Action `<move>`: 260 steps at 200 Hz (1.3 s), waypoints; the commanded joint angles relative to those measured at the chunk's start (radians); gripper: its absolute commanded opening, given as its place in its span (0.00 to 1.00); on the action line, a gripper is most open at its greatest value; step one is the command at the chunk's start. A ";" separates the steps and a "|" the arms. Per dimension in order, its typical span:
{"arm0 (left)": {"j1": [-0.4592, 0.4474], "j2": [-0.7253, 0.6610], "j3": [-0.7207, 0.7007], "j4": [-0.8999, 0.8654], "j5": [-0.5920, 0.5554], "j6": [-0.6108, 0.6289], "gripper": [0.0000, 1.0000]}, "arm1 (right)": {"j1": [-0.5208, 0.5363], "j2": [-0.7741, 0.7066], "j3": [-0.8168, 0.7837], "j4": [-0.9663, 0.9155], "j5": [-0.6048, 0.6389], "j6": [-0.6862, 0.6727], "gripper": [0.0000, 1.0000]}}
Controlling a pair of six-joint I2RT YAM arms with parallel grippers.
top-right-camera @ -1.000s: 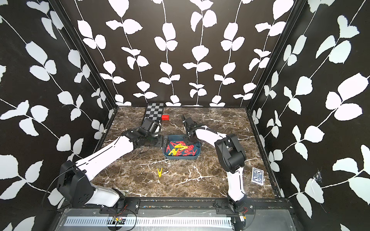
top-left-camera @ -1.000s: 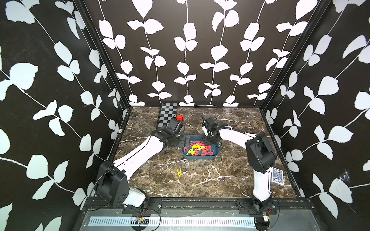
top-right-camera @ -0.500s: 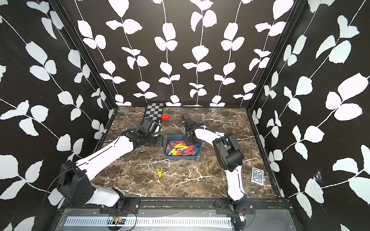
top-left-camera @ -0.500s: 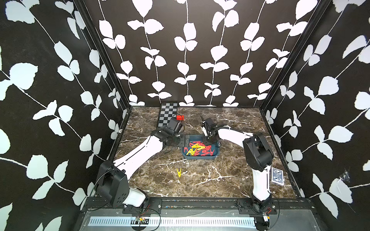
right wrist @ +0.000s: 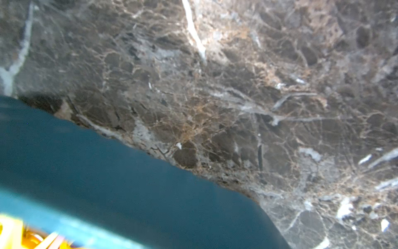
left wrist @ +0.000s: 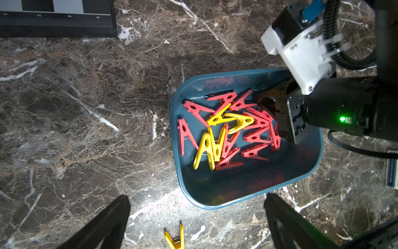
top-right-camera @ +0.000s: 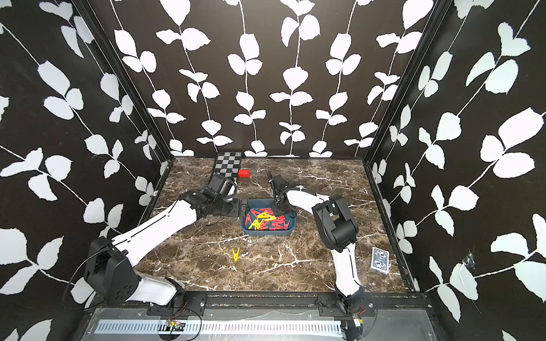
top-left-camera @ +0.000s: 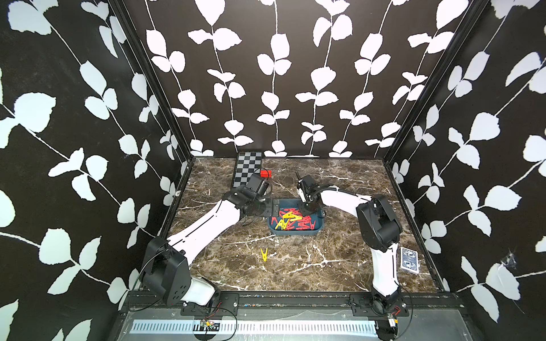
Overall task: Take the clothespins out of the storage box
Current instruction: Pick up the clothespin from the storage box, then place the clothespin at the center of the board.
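Observation:
The teal storage box [top-left-camera: 295, 233] [top-right-camera: 267, 233] [left wrist: 247, 189] sits mid-table, with several red and yellow clothespins [top-left-camera: 291, 220] [top-right-camera: 266, 220] [left wrist: 219, 138] piled inside. One yellow clothespin [top-left-camera: 263, 254] [top-right-camera: 235, 254] [left wrist: 175, 237] lies on the marble in front of it. My left gripper [top-left-camera: 273, 206] [top-right-camera: 242, 208] [left wrist: 196, 196] hovers open at the box's left end, holding nothing. My right gripper [top-left-camera: 304, 211] [top-right-camera: 277, 211] [left wrist: 267, 101] is down in the box's far right corner, shut, with a dull yellow clothespin between its tips. The right wrist view shows mostly marble, with the box wall [right wrist: 129, 183] and a yellow blur.
A checkered board [top-left-camera: 248, 168] [top-right-camera: 229, 164] [left wrist: 56, 17] lies at the back left, with a small red block [top-left-camera: 266, 173] [top-right-camera: 244, 173] beside it. A deck of cards [top-left-camera: 409, 260] [top-right-camera: 380, 259] lies at the front right. Patterned walls enclose three sides.
The right gripper has closed its jaws inside the box. Both arms have stayed almost where they were.

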 commanded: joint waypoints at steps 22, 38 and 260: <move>0.006 -0.010 0.004 0.026 0.021 -0.002 0.99 | -0.005 -0.097 0.000 -0.045 0.042 0.017 0.06; 0.005 -0.008 0.001 0.038 0.029 0.000 0.99 | -0.005 -0.130 -0.003 -0.053 0.046 0.031 0.05; 0.005 -0.006 -0.024 0.087 0.194 0.058 0.99 | 0.202 -0.642 -0.532 -0.071 0.213 0.736 0.08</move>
